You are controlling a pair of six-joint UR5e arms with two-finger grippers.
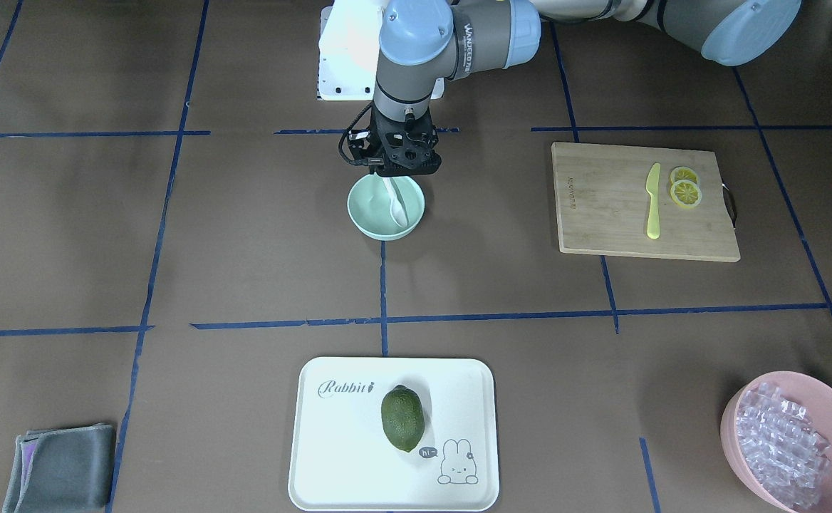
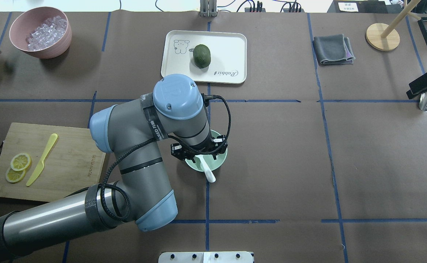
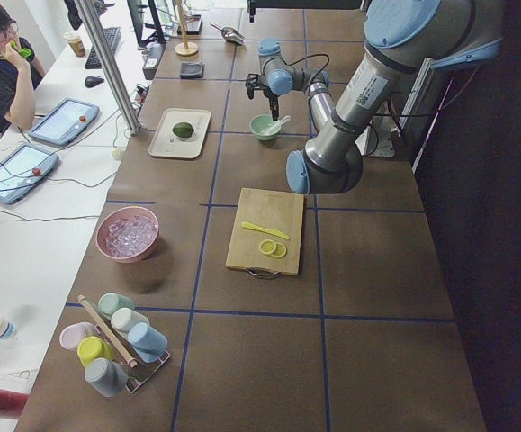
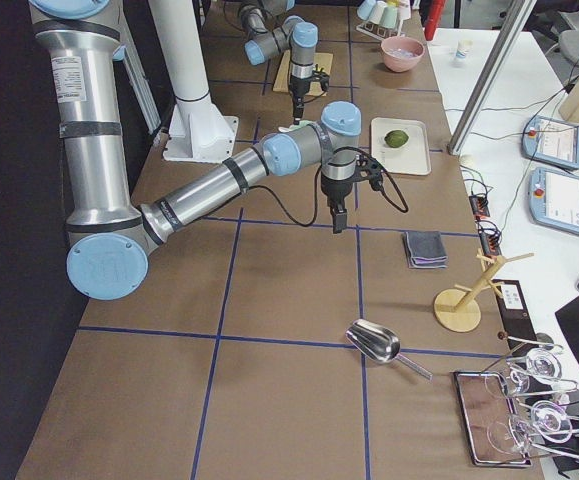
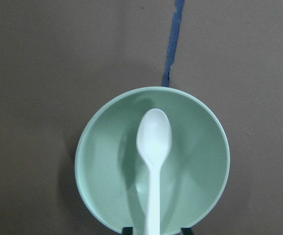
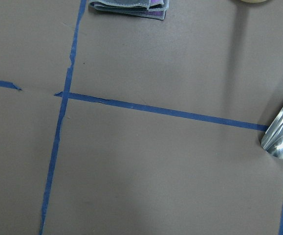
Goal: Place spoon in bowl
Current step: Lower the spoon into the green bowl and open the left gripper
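The white spoon (image 5: 153, 142) lies in the mint-green bowl (image 5: 102, 166), scoop inside, with its handle leaning over the rim on the robot's side. It shows the same in the front view (image 1: 398, 209) and the overhead view (image 2: 209, 174). My left gripper (image 1: 394, 178) hangs just above the bowl (image 1: 370, 214). Its dark fingertips stand apart on either side of the handle at the bottom of the left wrist view, so it is open. My right gripper (image 4: 337, 222) hangs over bare table far to the right (image 2: 414, 89); it is open.
A wooden cutting board (image 1: 601, 214) holds a yellow knife (image 1: 653, 203) and lemon slices (image 1: 685, 189). A white tray (image 1: 338, 442) holds a green fruit (image 1: 402, 418). A pink bowl of clear cubes (image 1: 786, 434), a grey cloth (image 1: 63, 467) and a metal scoop (image 4: 374, 340) lie further out.
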